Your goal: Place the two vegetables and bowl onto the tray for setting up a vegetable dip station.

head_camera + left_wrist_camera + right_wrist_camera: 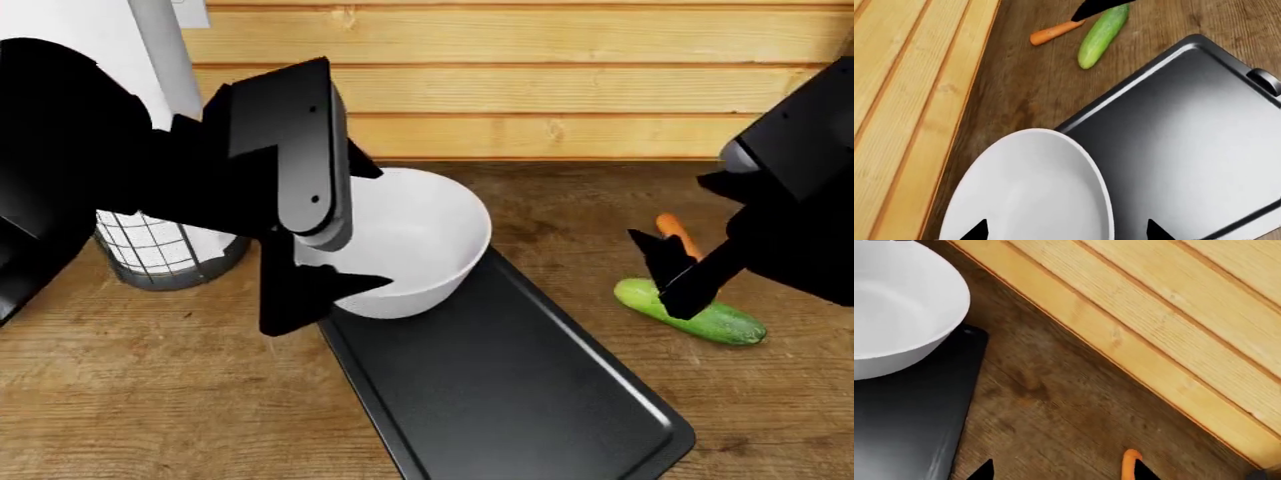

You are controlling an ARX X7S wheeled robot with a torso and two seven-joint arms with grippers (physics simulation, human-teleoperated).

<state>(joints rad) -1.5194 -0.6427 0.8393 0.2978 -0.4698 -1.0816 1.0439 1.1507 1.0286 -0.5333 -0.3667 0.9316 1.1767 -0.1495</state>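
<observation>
Bowl (407, 240) first: our left gripper (324, 283) is open around it on the tray's (521, 390) 11 o'clock corner; next we move that gripper away. Cucumber (707, 318) and carrot (678, 235) wait at 3 o'clock under our right gripper (678, 280); its jaws are open.

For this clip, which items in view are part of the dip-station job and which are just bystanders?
Part of the job:
- white bowl, at the tray's far end by the left gripper
- black tray
- cucumber and carrot, on the counter near the right gripper

Just lying about:
- white mesh-patterned cylinder, beside the bowl
</observation>
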